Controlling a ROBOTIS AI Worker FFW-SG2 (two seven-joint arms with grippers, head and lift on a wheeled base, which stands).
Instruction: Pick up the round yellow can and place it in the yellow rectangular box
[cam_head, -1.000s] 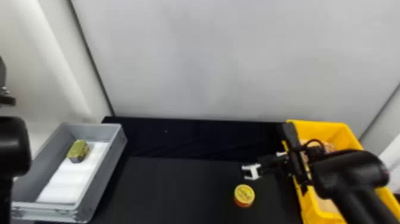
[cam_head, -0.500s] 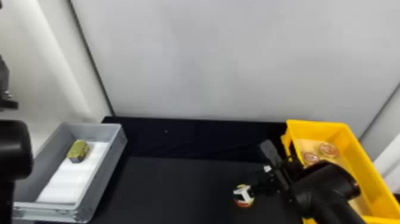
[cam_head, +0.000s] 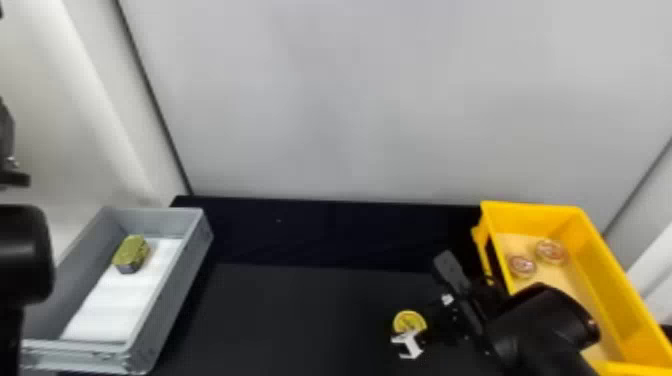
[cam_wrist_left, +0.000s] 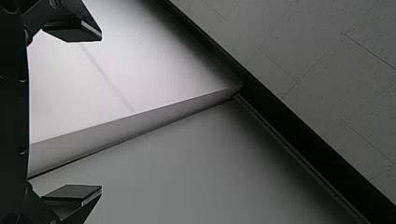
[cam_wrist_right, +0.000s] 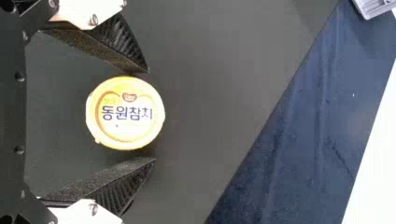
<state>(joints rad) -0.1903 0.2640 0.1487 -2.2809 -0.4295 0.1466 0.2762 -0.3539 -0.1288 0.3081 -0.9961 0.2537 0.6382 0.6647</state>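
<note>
The right gripper (cam_wrist_right: 151, 115) has moved away from the yellow rectangular box (cam_head: 607, 272) to the round yellow can (cam_wrist_right: 125, 113), which sits where it did in the earlier head view. A black table (cam_head: 300, 310) spans the scene, with the yellow box at its right and a grey box (cam_head: 171, 300) at its left. The left gripper (cam_wrist_left: 101, 113) waits off to the left, fingers wide apart and empty. The right gripper's fingers stand a little wider than the can, one on each side, apparently not yet gripping it. The can rests on the table, lid up. The approach looks nearly done; closing on the can, lifting it, carrying it over and setting it in the yellow box remain.
</note>
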